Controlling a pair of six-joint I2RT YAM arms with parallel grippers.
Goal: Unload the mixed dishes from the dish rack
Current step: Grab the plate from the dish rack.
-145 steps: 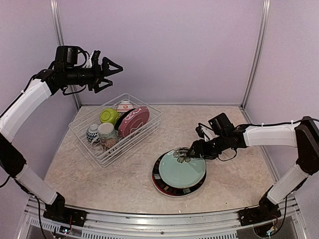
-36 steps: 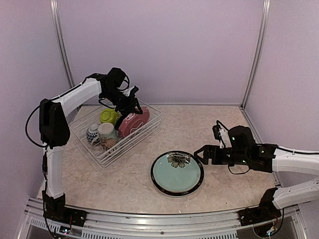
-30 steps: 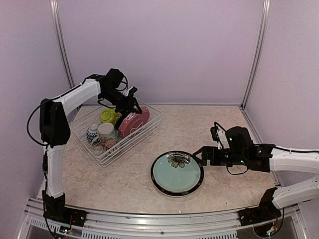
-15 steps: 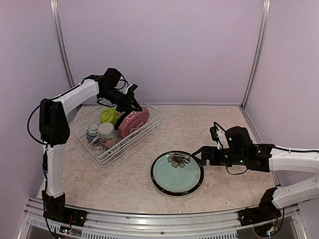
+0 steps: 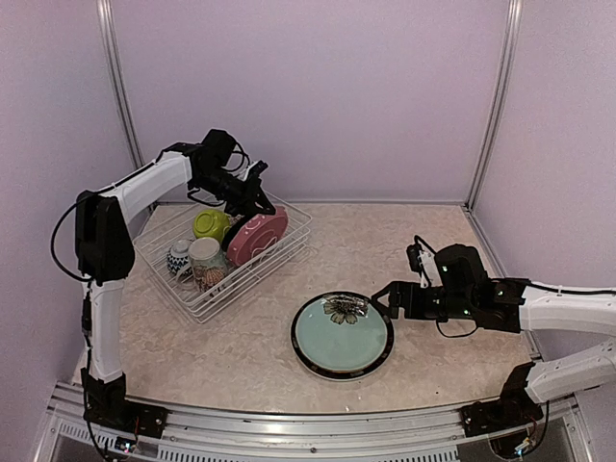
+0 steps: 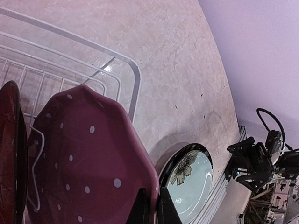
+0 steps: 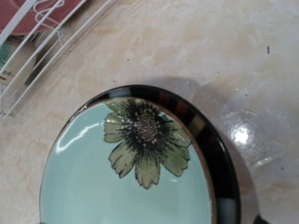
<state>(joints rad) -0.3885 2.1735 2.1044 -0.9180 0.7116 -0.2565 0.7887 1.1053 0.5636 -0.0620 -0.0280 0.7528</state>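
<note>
Left gripper: closed narrow, pinching the upper rim of the pink dotted plate; one finger lies on each face of the rim.
Pink dotted plate: on edge inside the dish rack, leaning, near the rack's far right corner.
Neighbour in the rack: a dark red plate, also on edge, just beside the pink one on its left in the wrist view.
Other rack contents: lime green bowl, cream patterned mug and blue-white bowl, grouped in the left half.
Right gripper: jaws spread wide, holding nothing, low over the table at the right edge of the plate stack.
Plate stack: teal flower plate lying flat on a black-rimmed striped plate, on the table right of and nearer than the rack, apart from it.
</note>
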